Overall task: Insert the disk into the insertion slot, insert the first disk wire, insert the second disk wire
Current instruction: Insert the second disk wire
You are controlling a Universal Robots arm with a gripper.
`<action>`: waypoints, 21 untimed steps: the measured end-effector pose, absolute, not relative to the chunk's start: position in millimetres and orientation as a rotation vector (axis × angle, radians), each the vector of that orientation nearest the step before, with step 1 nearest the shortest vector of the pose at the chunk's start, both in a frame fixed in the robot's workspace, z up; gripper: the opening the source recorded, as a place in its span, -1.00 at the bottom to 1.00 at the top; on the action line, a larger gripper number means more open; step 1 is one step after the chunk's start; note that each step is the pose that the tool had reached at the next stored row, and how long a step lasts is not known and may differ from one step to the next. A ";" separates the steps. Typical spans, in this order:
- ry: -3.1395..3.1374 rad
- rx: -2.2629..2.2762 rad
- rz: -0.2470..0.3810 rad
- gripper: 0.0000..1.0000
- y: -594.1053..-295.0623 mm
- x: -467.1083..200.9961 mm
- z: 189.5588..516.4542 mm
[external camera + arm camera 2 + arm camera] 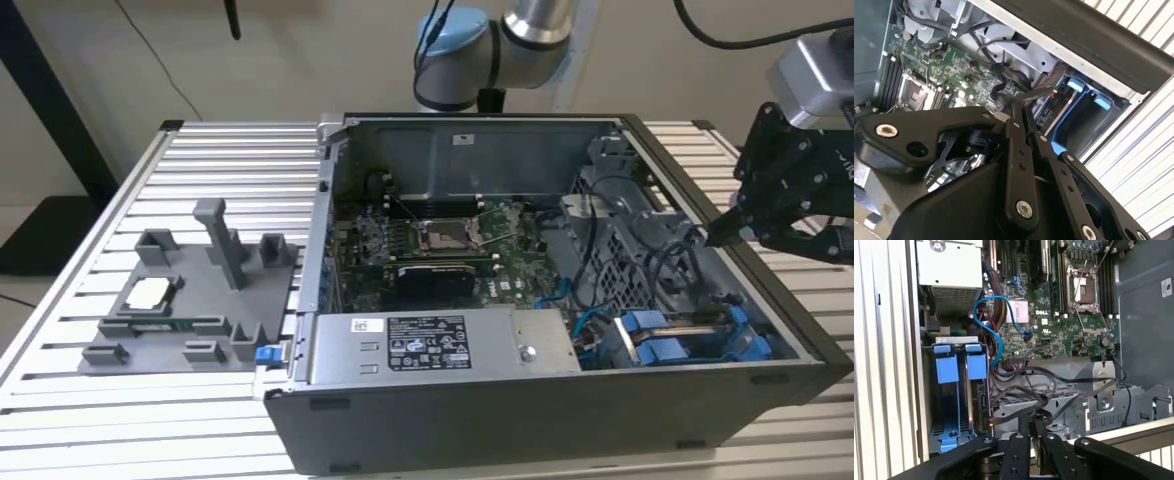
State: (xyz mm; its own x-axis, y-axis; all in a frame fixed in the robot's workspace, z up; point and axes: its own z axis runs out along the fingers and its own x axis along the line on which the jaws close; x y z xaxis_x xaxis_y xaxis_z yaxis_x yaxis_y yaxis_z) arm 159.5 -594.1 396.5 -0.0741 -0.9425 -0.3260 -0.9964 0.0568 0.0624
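The disk, in its blue carrier, sits edge-on inside the insertion slot, a grey bay with blue tabs at the open case's near corner on the exterior view's right. In the exterior view the disk lies low in that bay. My gripper hovers over the case's wall on that side, above the bay. In both wrist views its fingers meet, shut on a black wire whose strands rise from the case to the tips. The gripper points down toward the bay.
A silver power-supply box lies along the case front. The motherboard with its CPU socket fills the middle. Loose black cables and a blue cable cross near the bay. A grey fixture stands on the slatted table.
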 end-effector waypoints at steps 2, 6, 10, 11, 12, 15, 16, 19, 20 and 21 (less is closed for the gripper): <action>2.129 -1.988 0.404 -0.69 -593.6 154.9 398.4; 2.129 -1.984 0.407 -0.69 -592.8 143.7 400.7; 2.128 -1.983 0.406 -0.69 -592.9 126.0 399.5; 2.127 -1.983 0.404 -0.69 -593.0 125.5 398.3; 2.127 -1.983 0.404 -0.69 -593.0 125.5 398.1; 2.128 -1.983 0.404 -0.69 -593.0 125.5 398.1; 2.128 -1.983 0.404 -0.69 -593.0 125.4 398.1; 2.128 -1.983 0.404 -0.69 -592.9 125.5 397.2; 2.128 -1.983 0.403 -0.69 -592.9 125.5 396.4; 2.128 -1.983 0.403 -0.69 -592.9 125.5 395.2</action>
